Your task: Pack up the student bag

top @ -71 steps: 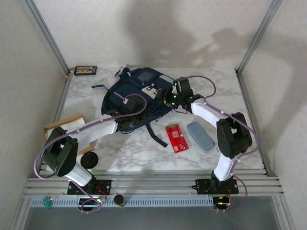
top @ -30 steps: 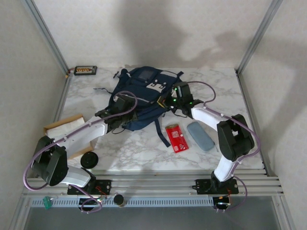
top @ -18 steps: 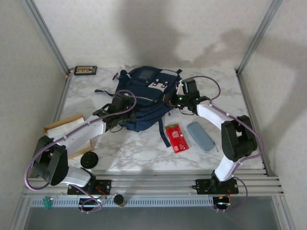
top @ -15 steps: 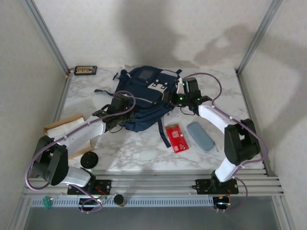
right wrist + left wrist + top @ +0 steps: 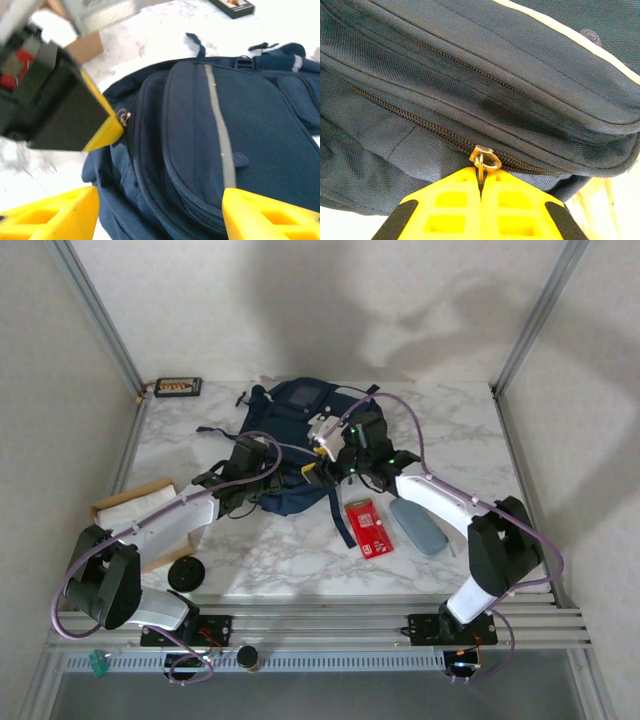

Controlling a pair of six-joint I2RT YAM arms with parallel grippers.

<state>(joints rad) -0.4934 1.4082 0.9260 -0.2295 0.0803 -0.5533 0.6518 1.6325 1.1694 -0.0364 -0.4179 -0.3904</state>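
The student bag [image 5: 296,406], navy blue with a pale stripe, lies at the back middle of the marble table. My left gripper [image 5: 268,480] is at the bag's near left side, and its yellow fingers [image 5: 455,200] are shut on the metal zipper pull [image 5: 484,159] of a closed zip. The right wrist view has that same pull [image 5: 123,118] at the left finger's tip [image 5: 102,134]. My right gripper [image 5: 326,460] hovers open above the bag's front pocket [image 5: 235,125], its fingers [image 5: 50,220] wide apart and holding nothing.
A red booklet [image 5: 368,528] and a grey-blue oblong case [image 5: 417,524] lie right of the bag's dangling strap [image 5: 333,515]. A cardboard box [image 5: 130,510] and a black round object [image 5: 187,573] sit near left. A small dark tray [image 5: 178,387] is at the back left corner.
My right gripper has opened and swung left from the bag's right side to above its front pocket. The left gripper has stayed shut at the zipper.
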